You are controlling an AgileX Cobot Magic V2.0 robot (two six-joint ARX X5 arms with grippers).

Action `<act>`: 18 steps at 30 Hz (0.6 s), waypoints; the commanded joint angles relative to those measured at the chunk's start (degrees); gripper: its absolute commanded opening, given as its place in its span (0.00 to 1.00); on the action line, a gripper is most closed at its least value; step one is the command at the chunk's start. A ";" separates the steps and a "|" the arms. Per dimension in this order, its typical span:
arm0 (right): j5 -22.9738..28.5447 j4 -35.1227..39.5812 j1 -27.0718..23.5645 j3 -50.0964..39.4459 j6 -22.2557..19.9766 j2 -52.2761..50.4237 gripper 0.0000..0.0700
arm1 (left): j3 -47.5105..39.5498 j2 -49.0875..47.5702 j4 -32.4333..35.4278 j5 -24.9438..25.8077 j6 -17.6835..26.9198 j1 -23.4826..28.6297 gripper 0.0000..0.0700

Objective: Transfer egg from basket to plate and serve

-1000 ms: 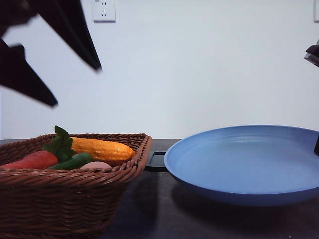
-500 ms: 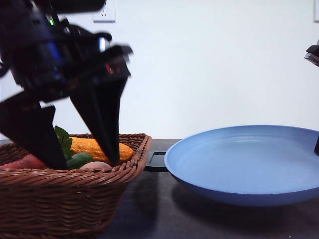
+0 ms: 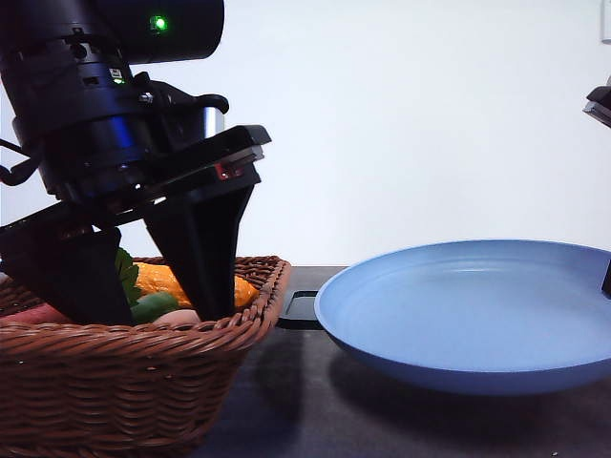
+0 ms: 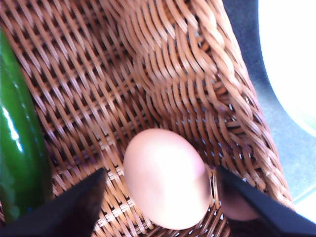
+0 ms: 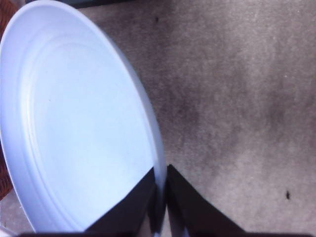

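Observation:
The pinkish-brown egg (image 4: pixel 165 180) lies on the floor of the woven wicker basket (image 4: pixel 148 59), close to its side wall. My left gripper (image 4: pixel 159 170) is open and lowered into the basket (image 3: pixel 143 382), one black finger on each side of the egg (image 3: pixel 181 316) without pressing it. The blue plate (image 3: pixel 477 315) is held above the table to the right of the basket. My right gripper (image 5: pixel 161 170) is shut on the rim of the plate (image 5: pixel 74 123) at its right side.
A yellow corn cob (image 3: pixel 162 281), a green vegetable (image 4: pixel 17 148) and an orange-red carrot (image 3: pixel 38 313) share the basket. A black tray handle (image 3: pixel 301 307) pokes out between basket and plate. Dark mottled tabletop (image 5: pixel 237 98) lies beyond the plate.
My left arm has come down from high above into the basket, its open fingers now either side of the egg. The right gripper and plate have not moved.

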 commanded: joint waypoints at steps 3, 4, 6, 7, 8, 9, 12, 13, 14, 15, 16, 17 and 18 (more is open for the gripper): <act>-0.43 0.48 -0.04 0.55 -0.28 0.28 0.00 | 0.87 1.14 0.19 0.37 -0.05 -0.61 0.52; -0.44 0.48 -0.04 0.55 -0.28 0.28 0.00 | 0.87 1.14 0.16 0.39 -0.05 -0.61 0.51; -0.44 0.48 -0.04 0.55 -0.28 0.28 0.00 | 0.87 1.14 0.12 0.76 -0.05 -0.61 0.48; -0.44 0.48 -0.04 0.55 -0.28 0.28 0.00 | 0.87 1.14 0.10 1.16 -0.05 -0.61 0.47; -0.44 0.48 -0.04 0.55 -0.28 0.28 0.00 | 0.87 1.14 0.12 1.62 -0.05 -0.61 0.45; -0.44 0.47 -0.04 0.55 -0.28 0.28 0.00 | 0.87 1.14 0.12 1.90 -0.05 -0.61 0.43; -0.44 0.48 -0.04 0.55 -0.28 0.28 0.00 | 0.87 1.14 0.08 2.64 0.09 -0.61 0.37; -0.44 0.48 -0.04 0.55 -0.28 0.28 0.00 | 0.87 1.14 0.07 2.74 0.11 -0.61 0.35; -0.44 0.48 -0.04 0.55 -0.28 0.28 0.00 | 0.87 1.14 0.05 2.75 0.13 -0.61 0.33; -0.44 0.48 -0.04 0.55 -0.28 0.28 0.00 | 0.87 1.14 0.05 2.75 0.21 -0.61 0.32; -0.44 0.48 -0.04 0.55 -0.28 0.28 0.00 | 0.87 1.14 0.05 2.75 0.31 -0.61 0.31; -0.44 0.48 -0.04 0.55 -0.28 0.28 0.00 | 0.87 1.14 0.03 2.73 0.43 -0.61 0.30; -0.45 0.47 -0.04 0.55 -0.28 0.28 0.00 | 0.87 1.14 0.03 2.72 0.71 -0.60 0.30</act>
